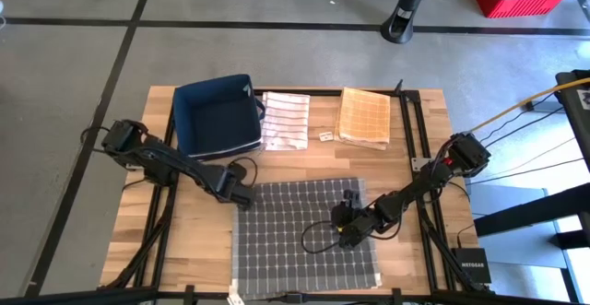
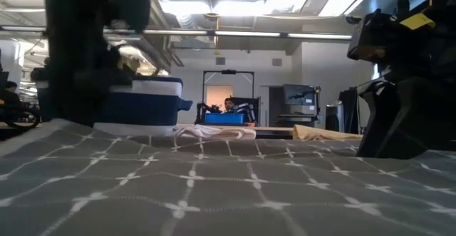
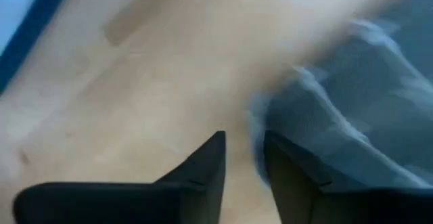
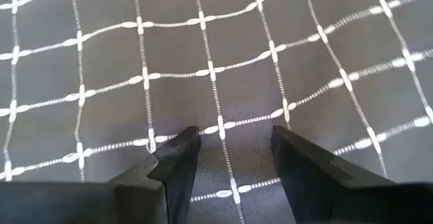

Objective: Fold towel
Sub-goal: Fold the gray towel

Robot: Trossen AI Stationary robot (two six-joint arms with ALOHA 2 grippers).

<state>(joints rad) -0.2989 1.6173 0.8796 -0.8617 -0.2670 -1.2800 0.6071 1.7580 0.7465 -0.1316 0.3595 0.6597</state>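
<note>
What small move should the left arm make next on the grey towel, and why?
Probably nudge the left gripper sideways onto the grey towel's corner, then close. Its fingers stand slightly apart with bare wood between them and the cloth edge beside one finger, so nothing is pinched yet. The right gripper rests open on the towel's right part.

Wooden table (image 1: pixel 152 222) w/ black frame rails along sides; grey grid-pattern towel (image 1: pixel 295 240) lies flat on near-centre part, reaching front edge; navy bin (image 1: pixel 217 116) at back left; striped white cloth (image 1: pixel 285 119) just beside bin, to its right; small white tag (image 1: pixel 325 137) between striped cloth & tan checked cloth (image 1: pixel 365 117), which lies folded at back right; all directly on tabletop.
</note>
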